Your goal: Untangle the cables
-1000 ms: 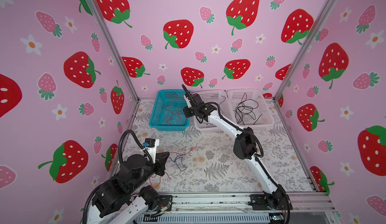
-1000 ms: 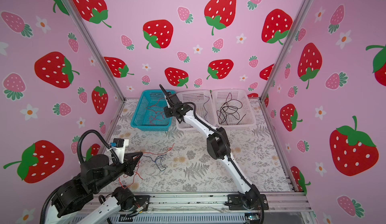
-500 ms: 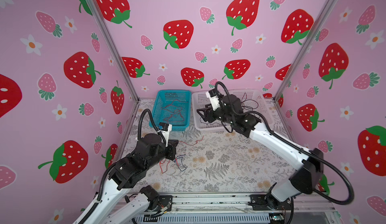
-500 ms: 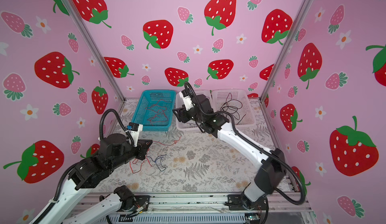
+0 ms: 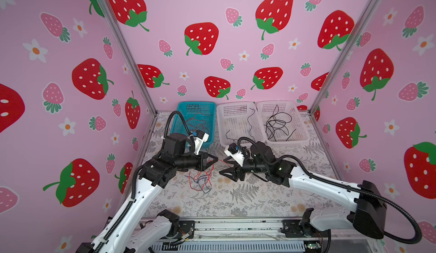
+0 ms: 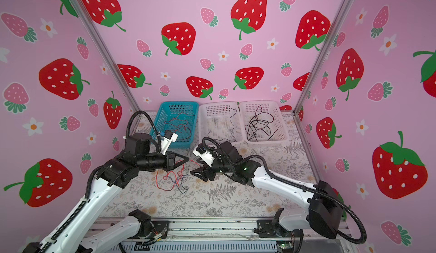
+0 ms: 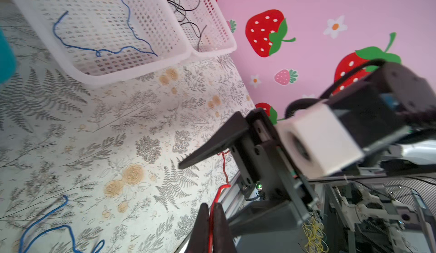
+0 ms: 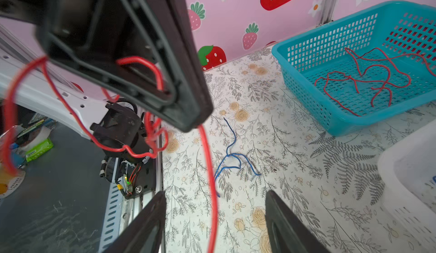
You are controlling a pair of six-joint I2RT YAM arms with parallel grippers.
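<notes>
**Red cable pinched by L gripper; R gripper open beside it**

The L gripper (image 7: pixel 210 208) is seen closed on a red cable (image 7: pixel 224 169), w/ the strand pinched right at the fingertips. From there the cable is carried out twd the R gripper (image 8: pixel 215 194), whose jaws are spread wide w/ nothing held. In the R wrist view the strand appears to hang between them, tho depth can't be judged. Both grippers are raised over the table (image 5: pixel 259 200), tips near each other at mid-scene.

Below and slightly left, the rest of the red cable is hung in loops above the table, where a blue cable (image 8: pixel 232 155) lies apart. Three baskets are lined up at the far edge. Sorted red cables (image 8: pixel 368 81) are seen in the teal basket (image 5: pixel 195 103) at left, a blue strand (image 7: pixel 99 50) in the mid basket (image 5: pixel 236 104), and black cables (image 5: pixel 276 124) in the R basket (image 5: pixel 278 102).

Handling, as judged: the cable is v. light, limp and thin, so no shape will be held and it will be dragged by any snag. It could also be slipped thru a loose pinch. A hold is best taken on a free run close to the L pinch, not on a crossing, so that only one strand is caught. A slow pull apart is called for. A fast one would prob. tighten the loops.
</notes>
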